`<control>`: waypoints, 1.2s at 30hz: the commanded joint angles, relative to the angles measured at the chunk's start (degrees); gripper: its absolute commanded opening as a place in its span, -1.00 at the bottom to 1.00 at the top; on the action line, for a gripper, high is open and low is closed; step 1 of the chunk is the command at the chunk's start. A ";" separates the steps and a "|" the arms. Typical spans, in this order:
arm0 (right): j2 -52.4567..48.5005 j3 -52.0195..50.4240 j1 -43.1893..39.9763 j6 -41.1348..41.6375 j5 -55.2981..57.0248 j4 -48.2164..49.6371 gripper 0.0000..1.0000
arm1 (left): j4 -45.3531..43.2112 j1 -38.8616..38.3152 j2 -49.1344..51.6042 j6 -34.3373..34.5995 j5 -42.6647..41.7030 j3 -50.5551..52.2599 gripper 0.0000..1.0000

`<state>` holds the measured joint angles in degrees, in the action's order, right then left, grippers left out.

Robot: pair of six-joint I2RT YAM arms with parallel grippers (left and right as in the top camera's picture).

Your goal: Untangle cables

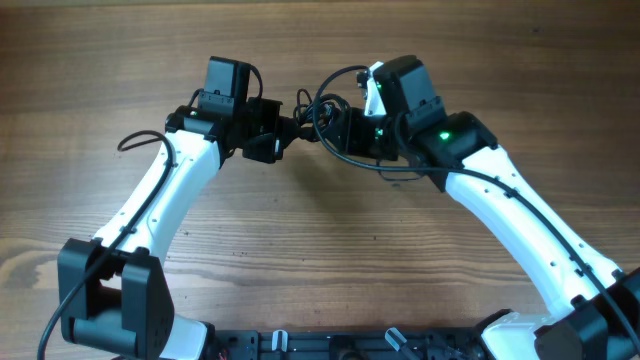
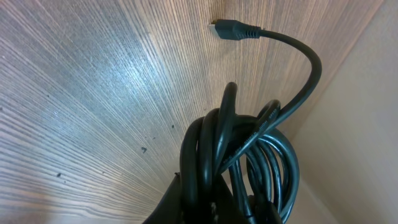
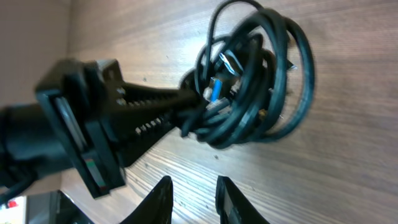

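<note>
Cables (image 3: 242, 124) form one coiled black bundle over the desk (image 3: 348, 174), pinched at its side by the left gripper (image 3: 189, 117), whose fingers are pressed together on the loops. One plug end (image 2: 227, 30) sticks out free. Near the bundle but apart from it, the right gripper (image 3: 194, 199) has its fingers parted with nothing between them

The surface (image 1: 100, 60) is brown wood with long thin lines running across it. Light makes a shiny pale patch (image 2: 118, 68) on the wood (a few tiny dark specks (image 2: 143, 150) show there too).
</note>
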<state>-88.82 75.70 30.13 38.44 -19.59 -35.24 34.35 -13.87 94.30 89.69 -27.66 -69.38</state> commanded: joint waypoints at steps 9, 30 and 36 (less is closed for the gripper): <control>-6.29 0.63 0.81 3.74 0.02 5.29 -0.53 | 1.22 -2.38 -0.76 2.25 -1.81 -1.03 -0.92; -12.98 0.57 2.19 5.25 -4.48 1.55 -0.52 | -0.31 -4.28 -0.76 2.25 -1.03 -1.03 -0.92; -15.72 0.57 2.67 5.29 -4.50 4.33 -0.70 | -0.87 -5.05 -0.76 2.08 -2.19 -1.03 -0.92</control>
<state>-101.56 77.30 30.94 43.07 -21.98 -30.94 36.05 -17.50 95.04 91.20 -21.67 -68.73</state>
